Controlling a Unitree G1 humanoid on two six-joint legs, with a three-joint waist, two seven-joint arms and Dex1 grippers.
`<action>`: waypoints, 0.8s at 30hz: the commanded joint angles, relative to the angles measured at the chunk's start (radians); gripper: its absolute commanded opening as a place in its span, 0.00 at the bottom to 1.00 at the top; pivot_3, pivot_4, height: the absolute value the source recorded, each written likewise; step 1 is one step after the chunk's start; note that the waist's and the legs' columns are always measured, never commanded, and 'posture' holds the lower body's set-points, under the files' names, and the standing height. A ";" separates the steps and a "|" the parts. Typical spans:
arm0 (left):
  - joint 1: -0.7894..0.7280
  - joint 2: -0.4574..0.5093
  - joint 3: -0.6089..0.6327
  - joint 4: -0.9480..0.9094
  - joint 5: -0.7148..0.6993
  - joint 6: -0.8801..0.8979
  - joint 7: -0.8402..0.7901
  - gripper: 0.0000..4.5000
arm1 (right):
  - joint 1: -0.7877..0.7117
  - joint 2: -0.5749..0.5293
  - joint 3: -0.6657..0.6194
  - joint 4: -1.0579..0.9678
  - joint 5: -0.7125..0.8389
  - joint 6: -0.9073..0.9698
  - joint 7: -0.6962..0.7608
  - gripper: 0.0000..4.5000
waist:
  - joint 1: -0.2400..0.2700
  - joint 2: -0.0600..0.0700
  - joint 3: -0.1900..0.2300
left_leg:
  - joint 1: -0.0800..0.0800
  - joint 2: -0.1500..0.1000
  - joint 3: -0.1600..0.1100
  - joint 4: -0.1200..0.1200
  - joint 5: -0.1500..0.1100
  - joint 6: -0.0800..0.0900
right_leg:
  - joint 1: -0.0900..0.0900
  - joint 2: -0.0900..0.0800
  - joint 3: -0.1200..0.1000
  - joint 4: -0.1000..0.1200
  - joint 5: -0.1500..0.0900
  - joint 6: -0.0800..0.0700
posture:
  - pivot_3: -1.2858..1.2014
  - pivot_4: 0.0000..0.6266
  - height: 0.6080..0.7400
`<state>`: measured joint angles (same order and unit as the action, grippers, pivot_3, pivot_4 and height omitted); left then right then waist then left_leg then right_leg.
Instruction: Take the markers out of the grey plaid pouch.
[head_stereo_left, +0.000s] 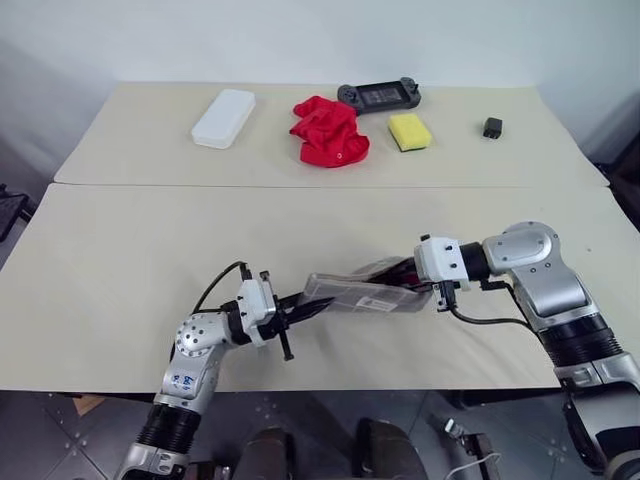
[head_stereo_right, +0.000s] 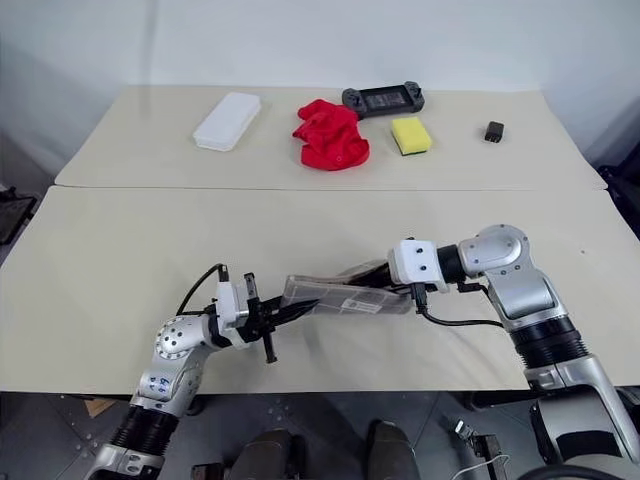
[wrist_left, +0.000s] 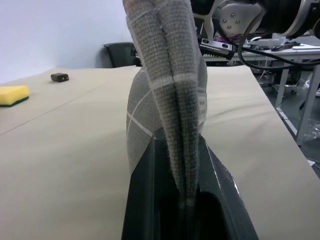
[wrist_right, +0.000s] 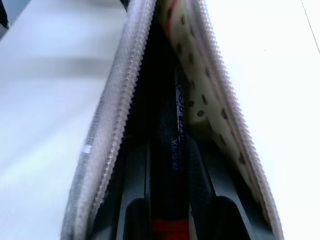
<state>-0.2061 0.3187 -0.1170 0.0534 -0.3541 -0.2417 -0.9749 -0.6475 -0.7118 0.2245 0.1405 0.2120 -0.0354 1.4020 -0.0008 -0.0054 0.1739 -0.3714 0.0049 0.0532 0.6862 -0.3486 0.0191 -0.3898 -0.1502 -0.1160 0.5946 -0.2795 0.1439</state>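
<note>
Held above the near table (head_stereo_left: 120, 260), between both arms: grey plaid pouch (head_stereo_left: 355, 293). Left gripper (head_stereo_left: 285, 312) at its eight o'clock end, pinched tight on the fabric. Right gripper (head_stereo_left: 425, 290) at its three o'clock end, fingers inside the unzipped mouth, closed narrowly on a dark marker (wrist_right: 172, 150) with a red end.

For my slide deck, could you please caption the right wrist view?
Right gripper reaches into the open pouch, its fingers around a dark marker with a red end.
</note>
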 joint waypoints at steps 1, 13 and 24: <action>0.037 0.030 0.030 0.005 -0.003 0.007 -0.001 0.00 | 0.009 -0.030 -0.103 -0.030 0.097 0.010 0.024 0.13 | 0.002 0.000 0.000 | 0.000 0.000 0.000 0.000 0.000 0.000 | 0.000 0.000 0.000 0.000 0.000 0.000 | 0.52 0.24 1.00; 0.040 0.040 0.029 0.008 -0.008 0.013 -0.003 0.00 | 0.019 -0.006 -0.221 -0.018 0.344 0.213 0.031 0.13 | 0.002 0.001 0.001 | 0.000 0.000 0.000 0.000 0.000 0.000 | 0.000 0.000 0.000 0.000 0.000 0.000 | 0.52 0.24 1.00; 0.040 0.045 0.055 0.000 -0.039 0.055 -0.003 0.00 | 0.036 -0.047 -0.390 -0.249 0.590 0.575 -0.149 0.13 | 0.009 0.003 0.002 | 0.000 0.005 0.000 0.000 0.000 0.000 | 0.000 0.000 0.000 0.000 0.000 -0.001 | 0.52 0.24 1.00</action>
<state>-0.1785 0.3559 -0.0734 0.0589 -0.3874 -0.1895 -0.9728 -0.5954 -0.7377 -0.1030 -0.1051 0.7690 0.5126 1.2934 0.0082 -0.0026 0.1757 -0.3717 0.0098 0.0532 0.6861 -0.3488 0.0193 -0.3899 -0.1506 -0.1159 0.5942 -0.2790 0.1432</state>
